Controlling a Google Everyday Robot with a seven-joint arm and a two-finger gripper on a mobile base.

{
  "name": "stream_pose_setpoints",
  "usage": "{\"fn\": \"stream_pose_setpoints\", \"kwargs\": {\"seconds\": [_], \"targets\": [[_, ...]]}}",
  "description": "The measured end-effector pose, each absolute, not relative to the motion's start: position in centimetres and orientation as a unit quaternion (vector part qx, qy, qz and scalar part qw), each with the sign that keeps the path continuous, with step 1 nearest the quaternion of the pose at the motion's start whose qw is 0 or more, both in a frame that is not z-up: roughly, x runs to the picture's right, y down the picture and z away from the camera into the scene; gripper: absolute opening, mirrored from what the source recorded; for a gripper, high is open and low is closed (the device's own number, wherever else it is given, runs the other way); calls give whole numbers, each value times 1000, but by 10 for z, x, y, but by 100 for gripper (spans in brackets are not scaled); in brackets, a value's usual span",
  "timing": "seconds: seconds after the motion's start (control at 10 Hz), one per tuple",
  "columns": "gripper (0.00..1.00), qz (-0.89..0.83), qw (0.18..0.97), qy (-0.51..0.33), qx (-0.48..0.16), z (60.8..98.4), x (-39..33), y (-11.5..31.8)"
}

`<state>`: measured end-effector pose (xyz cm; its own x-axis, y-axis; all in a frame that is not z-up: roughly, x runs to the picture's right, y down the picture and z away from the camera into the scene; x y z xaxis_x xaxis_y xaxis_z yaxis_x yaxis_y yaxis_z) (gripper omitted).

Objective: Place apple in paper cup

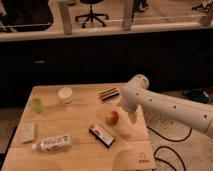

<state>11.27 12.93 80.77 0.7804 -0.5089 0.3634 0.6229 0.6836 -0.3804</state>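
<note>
Empty, though whether open or closed cannot be told, claw (132, 118) hangs between apple (114, 117) and table edge (142, 131).

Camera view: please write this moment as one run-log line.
gripper: beside apple | apple: on table | paper cup: upright, apart from apple | apple not yet in paper cup

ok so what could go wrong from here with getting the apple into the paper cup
The gripper hangs close beside the apple; a nudge could roll the round fruit toward the snack packet.
The apple looks about as wide as the paper cup, so it may perch on the rim or tip it.
The green cup stands nearby, an easy wrong target.
</note>
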Motion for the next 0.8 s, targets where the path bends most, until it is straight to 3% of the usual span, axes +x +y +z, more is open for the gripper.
{"fn": "stream_pose_setpoints", "kwargs": {"seconds": [0.8], "targets": [[80,-361,886,-149,-251,827,96,140]]}}
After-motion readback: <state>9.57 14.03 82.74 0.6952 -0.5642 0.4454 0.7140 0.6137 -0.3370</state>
